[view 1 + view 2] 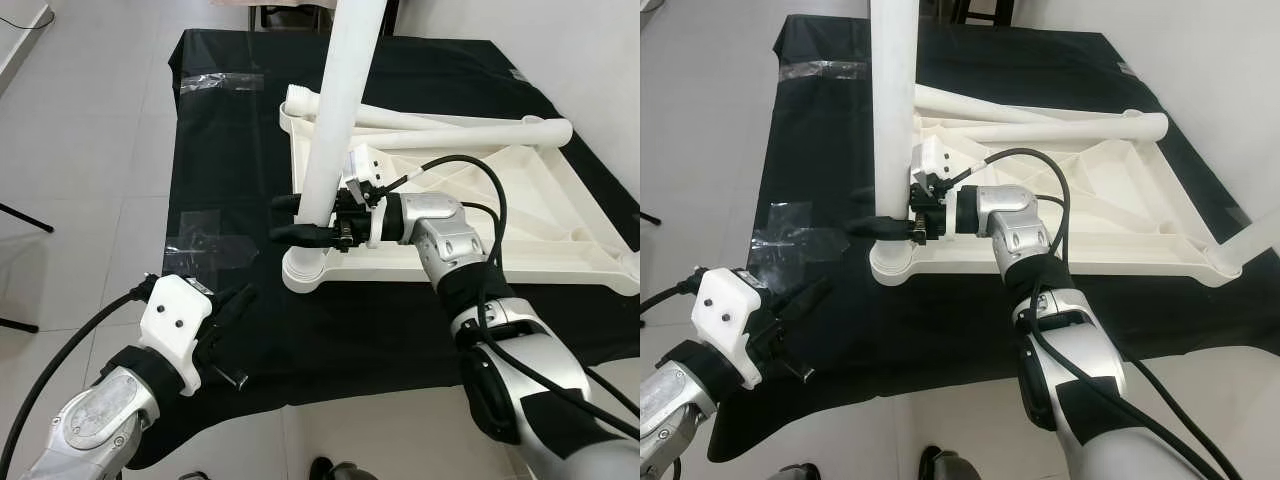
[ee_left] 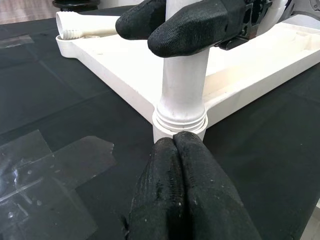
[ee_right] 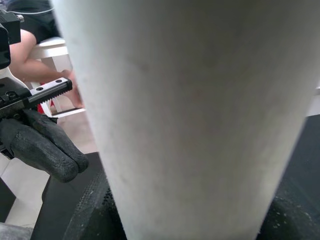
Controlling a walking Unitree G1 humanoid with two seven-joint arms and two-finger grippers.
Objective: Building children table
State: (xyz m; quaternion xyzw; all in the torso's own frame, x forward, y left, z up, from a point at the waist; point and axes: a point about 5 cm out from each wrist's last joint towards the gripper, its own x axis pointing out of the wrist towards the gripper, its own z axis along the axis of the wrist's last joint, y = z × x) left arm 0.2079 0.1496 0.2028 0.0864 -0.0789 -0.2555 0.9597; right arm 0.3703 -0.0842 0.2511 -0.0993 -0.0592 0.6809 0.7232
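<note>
While the right gripper (image 1: 297, 217) clamps its fingers around the upright white leg (image 1: 335, 120) at frame centre, the upturned tabletop (image 1: 520, 215) lies on the black cloth (image 1: 220, 130). At lower left, the left gripper (image 1: 232, 308) hovers, fingers pressed together.

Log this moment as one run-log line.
right gripper: shut on upright white plastic table leg | leg: standing in corner socket of upturned white tabletop | left gripper: shut, empty, over black cloth

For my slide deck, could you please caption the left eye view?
Right gripper clasps the upright white table leg seated in the upturned tabletop; left gripper waits nearby.
</note>
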